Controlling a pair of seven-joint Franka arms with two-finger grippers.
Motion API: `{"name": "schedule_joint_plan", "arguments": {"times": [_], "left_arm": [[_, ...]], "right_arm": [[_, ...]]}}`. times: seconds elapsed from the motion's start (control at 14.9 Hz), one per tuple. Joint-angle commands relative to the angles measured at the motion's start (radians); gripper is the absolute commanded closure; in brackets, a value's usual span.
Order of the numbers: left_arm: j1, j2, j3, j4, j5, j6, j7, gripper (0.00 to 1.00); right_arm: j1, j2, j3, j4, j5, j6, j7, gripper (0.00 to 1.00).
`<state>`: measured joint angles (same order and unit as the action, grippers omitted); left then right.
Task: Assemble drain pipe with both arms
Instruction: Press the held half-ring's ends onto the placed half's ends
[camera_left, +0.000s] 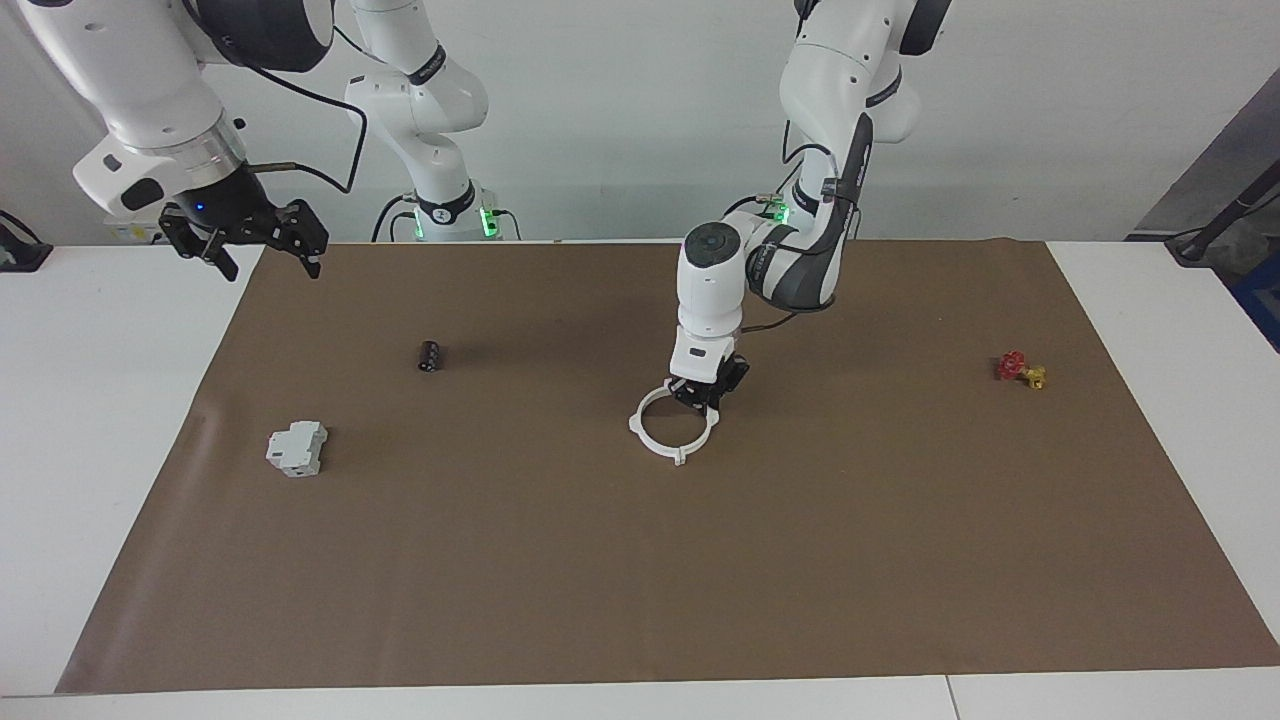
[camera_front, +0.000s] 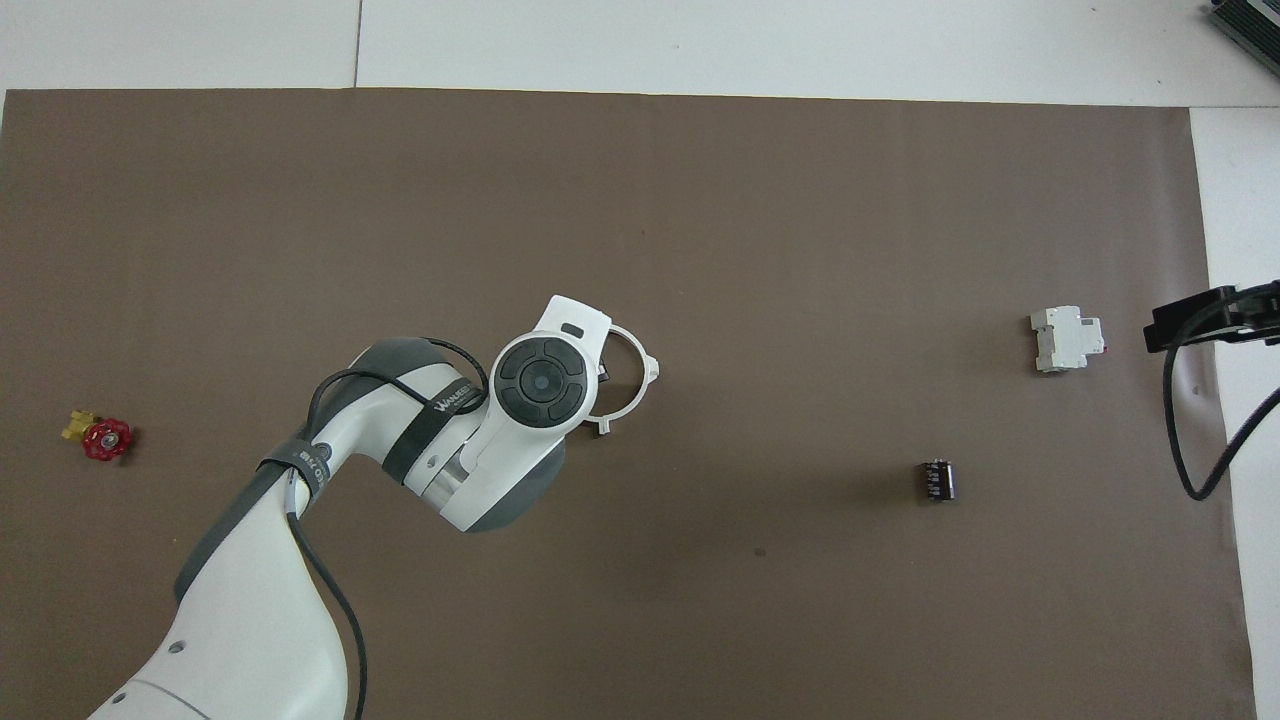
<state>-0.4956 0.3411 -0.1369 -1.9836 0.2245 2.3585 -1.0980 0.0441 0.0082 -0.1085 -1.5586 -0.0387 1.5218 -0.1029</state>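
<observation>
Pinching drain pipe (camera_left: 672, 429) half in closed left gripper (camera_left: 703, 397), apparently to seat tabs; open right gripper (camera_left: 262, 243) waiting, empty.

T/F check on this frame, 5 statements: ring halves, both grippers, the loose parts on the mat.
1. The left gripper is down at the white ring, shut on the side of it nearest the robots. True.
2. The ring stands on edge. False: it lies flat on the brown mat.
3. The right gripper holds the small black cylinder. False: it is open and holds nothing, up over the mat's edge at the right arm's end; the cylinder lies on the mat.
4. The grey-white block lies farther from the robots than the black cylinder. True.
5. The red and yellow valve touches the ring. False: it lies well apart, toward the left arm's end.
</observation>
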Motion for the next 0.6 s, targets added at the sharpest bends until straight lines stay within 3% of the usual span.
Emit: {"name": "schedule_joint_plan", "arguments": {"times": [0.0, 0.27, 0.33, 0.4, 0.47, 0.54], "left_arm": [[-0.021, -0.007, 0.008, -0.044, 0.015, 0.036, -0.005, 1.00], [-0.020, -0.007, 0.008, -0.044, 0.015, 0.041, -0.003, 1.00], [-0.018, -0.007, 0.008, -0.044, 0.015, 0.041, -0.002, 0.74], [-0.020, -0.007, 0.010, -0.044, 0.015, 0.035, -0.002, 0.24], [-0.021, -0.007, 0.010, -0.043, 0.015, 0.028, -0.003, 0.00], [-0.020, -0.007, 0.010, -0.043, 0.015, 0.030, -0.003, 0.00]], "right_arm": [[-0.009, -0.030, 0.007, -0.038, 0.020, 0.028, 0.015, 0.00], [-0.009, -0.030, 0.007, -0.038, 0.019, 0.028, 0.015, 0.00], [-0.009, -0.030, 0.007, -0.038, 0.019, 0.028, 0.015, 0.00], [-0.009, -0.030, 0.007, -0.038, 0.019, 0.028, 0.015, 0.00], [-0.009, -0.030, 0.007, -0.038, 0.019, 0.028, 0.015, 0.00], [-0.007, -0.030, 0.007, -0.038, 0.020, 0.029, 0.019, 0.00]]}}
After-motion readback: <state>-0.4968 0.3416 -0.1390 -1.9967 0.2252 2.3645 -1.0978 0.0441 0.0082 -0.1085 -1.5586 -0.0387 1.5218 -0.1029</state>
